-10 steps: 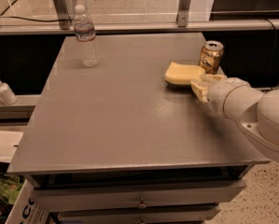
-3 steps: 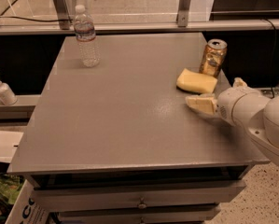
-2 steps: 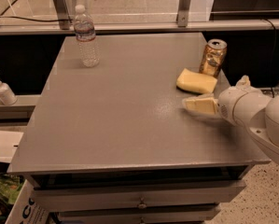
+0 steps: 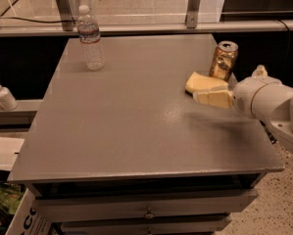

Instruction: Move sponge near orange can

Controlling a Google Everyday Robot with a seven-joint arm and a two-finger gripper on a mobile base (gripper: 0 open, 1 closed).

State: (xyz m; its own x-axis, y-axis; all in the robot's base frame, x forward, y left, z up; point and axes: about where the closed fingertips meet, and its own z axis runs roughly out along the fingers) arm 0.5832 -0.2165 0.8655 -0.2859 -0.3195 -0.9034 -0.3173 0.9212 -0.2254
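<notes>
The pale yellow sponge (image 4: 204, 82) lies flat on the grey table (image 4: 126, 121), near its right edge. It sits just left of and in front of the orange can (image 4: 223, 59), which stands upright; the two are almost touching. My gripper (image 4: 228, 85) comes in from the right, with one padded finger (image 4: 213, 98) low over the table just in front of the sponge. The other finger (image 4: 258, 72) is off to the right behind the white wrist. The gripper is open and holds nothing.
A clear plastic water bottle (image 4: 90, 38) stands at the table's far left corner. A soap dispenser (image 4: 3, 95) stands on a ledge to the left. Drawers (image 4: 146, 212) sit under the table front. A rail with metal posts (image 4: 194, 4) runs along the back.
The sponge has been let go and now lies closer to the can than 3.3 s ago. In the last second the open gripper shifted slightly toward the sponge; the sponge stayed still.
</notes>
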